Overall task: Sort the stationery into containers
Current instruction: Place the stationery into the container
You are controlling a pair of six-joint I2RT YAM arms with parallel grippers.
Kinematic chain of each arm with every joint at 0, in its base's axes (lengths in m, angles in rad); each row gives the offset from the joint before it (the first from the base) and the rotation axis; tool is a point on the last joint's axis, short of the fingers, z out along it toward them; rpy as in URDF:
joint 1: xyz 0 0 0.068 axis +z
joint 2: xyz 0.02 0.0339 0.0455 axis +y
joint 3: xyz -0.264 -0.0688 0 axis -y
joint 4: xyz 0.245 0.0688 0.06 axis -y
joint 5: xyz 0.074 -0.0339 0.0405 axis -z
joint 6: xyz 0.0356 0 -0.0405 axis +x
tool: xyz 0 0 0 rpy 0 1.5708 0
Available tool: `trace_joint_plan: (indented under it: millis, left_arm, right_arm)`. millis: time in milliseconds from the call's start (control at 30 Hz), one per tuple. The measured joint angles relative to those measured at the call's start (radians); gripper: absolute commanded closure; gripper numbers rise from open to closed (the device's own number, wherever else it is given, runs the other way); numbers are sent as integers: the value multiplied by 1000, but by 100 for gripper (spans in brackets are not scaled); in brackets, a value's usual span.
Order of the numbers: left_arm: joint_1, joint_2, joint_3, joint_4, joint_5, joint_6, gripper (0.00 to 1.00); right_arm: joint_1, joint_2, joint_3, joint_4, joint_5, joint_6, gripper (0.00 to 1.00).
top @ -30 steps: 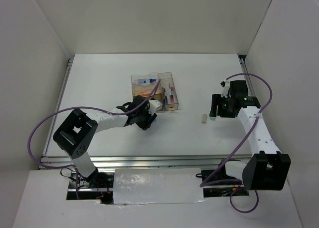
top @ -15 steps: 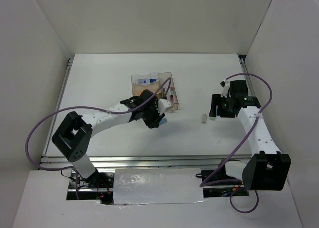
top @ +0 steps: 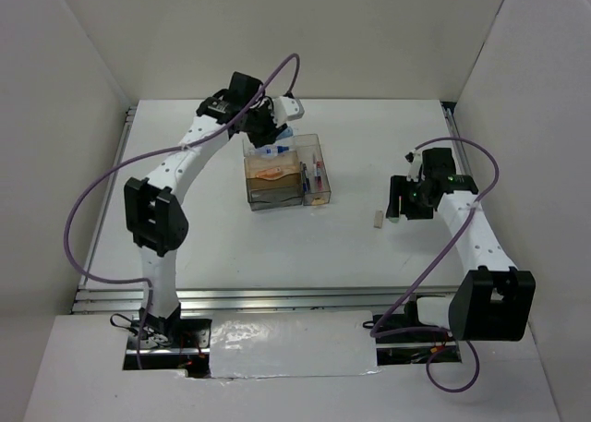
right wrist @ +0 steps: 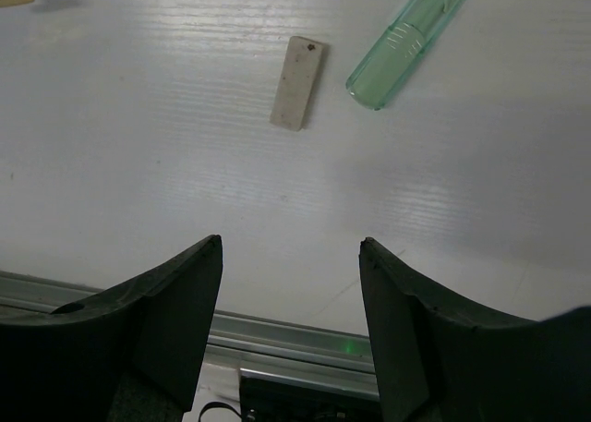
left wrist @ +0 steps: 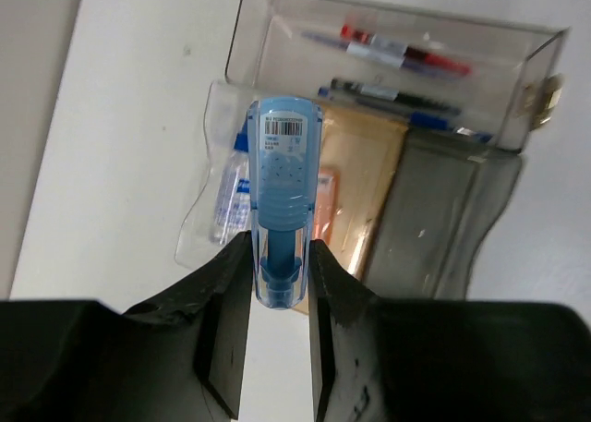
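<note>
Holding the blue piece (left wrist: 284, 163) tight in the left pincer (left wrist: 280, 256), over the clear box (left wrist: 434, 228) at mid frame. Lower slowly over an open bin (not the rim), then let go. Right pincer (right wrist: 291, 256) wide, bare, above and just beside the beige piece (right wrist: 298, 95).

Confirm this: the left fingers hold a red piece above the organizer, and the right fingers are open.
Wrong colour: the left wrist view shows the left fingers holding a blue piece, not red. It is above the organizer, and the right fingers are open.
</note>
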Motion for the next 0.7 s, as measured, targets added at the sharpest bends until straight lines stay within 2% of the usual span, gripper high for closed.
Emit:
trace_joint_plan:
  millis: [100,400,500,600,700]
  left_arm:
    - [53,117,101,-65,10,56,97]
    - [94,224,77,-165,24,117,90]
    - [94,233,77,-164,32,117,78]
    - [94,255,90,-164,35,116,60]
    - [94,278,100,-161,34,116,51]
  right_arm:
    - [0,8,0,0,1,0,32]
    - [-1,56,0,2,5,0,32]
    - [-1,87,5,1,6,0,32]
    - [-2,114,16,5,16,5,32]
    - [-8,140,31,10,28,19,32]
